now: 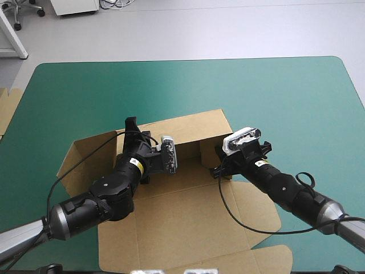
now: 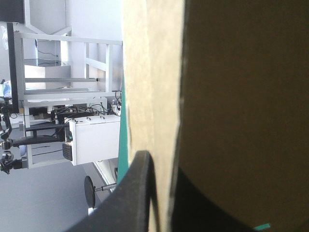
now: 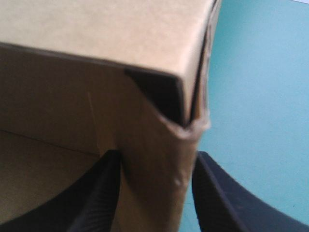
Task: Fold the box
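In the high view the box (image 1: 188, 211) lies on the teal-green table (image 1: 274, 91), around the middle and reaching to the near edge. It is a brown cut sheet with its far wall raised, a side flap standing up on the left, and the lid panel flat toward the near edge. Its long axis runs from near edge to far, skewed a little. The open side faces up and the raised wall lies crosswise. More board (image 1: 8, 105) shows at the table's left edge. The left tool (image 1: 132, 123) sits at the left end of the raised wall and the right tool (image 1: 218, 161) at its right end. In the left wrist view one black finger (image 2: 140, 193) stands outside the upright board and a dark shape, likely the other finger, lies inside, so this tool looks all but closed on the wall. In the right wrist view the black fingers (image 3: 99, 193) flank a folded corner of the wall, part open and not pinching it. The step in hand seems to be forming the far wall's corners. Next, I judge, the side flaps must be tucked in while the wall is held upright.
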